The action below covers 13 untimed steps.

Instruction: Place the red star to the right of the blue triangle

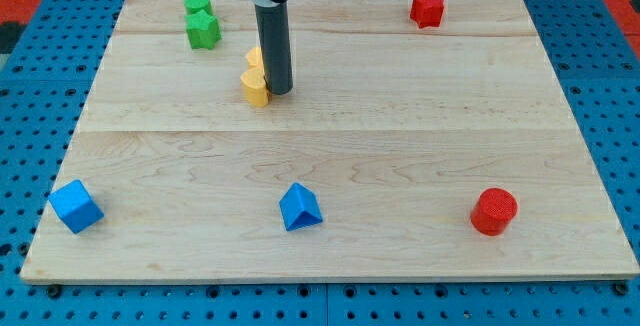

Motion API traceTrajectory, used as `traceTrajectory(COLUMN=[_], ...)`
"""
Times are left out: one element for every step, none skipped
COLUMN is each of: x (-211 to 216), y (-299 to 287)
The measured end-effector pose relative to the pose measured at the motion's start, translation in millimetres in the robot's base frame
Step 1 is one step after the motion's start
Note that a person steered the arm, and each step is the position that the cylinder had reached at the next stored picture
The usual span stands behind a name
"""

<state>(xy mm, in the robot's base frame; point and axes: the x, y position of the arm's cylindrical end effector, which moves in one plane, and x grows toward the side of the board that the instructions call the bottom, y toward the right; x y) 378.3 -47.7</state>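
Note:
The red star (427, 8) lies near the board's top right corner. The blue triangle (300, 207) lies at the bottom centre. My tip (279, 91) stands in the upper left-centre, far from both, touching the right side of a yellow block (256, 86). The red star is up and to the right of the blue triangle, most of the board's depth away.
A second yellow block (254, 59) sits partly hidden behind the rod. Two green blocks (202, 30) (197, 5) lie at the top left. A blue cube (75, 206) lies at the bottom left. A red cylinder (494, 211) lies at the bottom right. The wooden board (400, 146) rests on blue pegboard.

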Motion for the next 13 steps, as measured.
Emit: traceTrajectory(x=[3.9,-0.1,-28.6,-65.1,-114.7,-170.3,-186.9,-174.2,-147.9,-176.6,-156.0,-109.8,-102.2], y=[37.5,60.7,162.6,228.5,309.9,304.3,269.4,232.4,209.1,211.7,184.4,159.5,154.9])
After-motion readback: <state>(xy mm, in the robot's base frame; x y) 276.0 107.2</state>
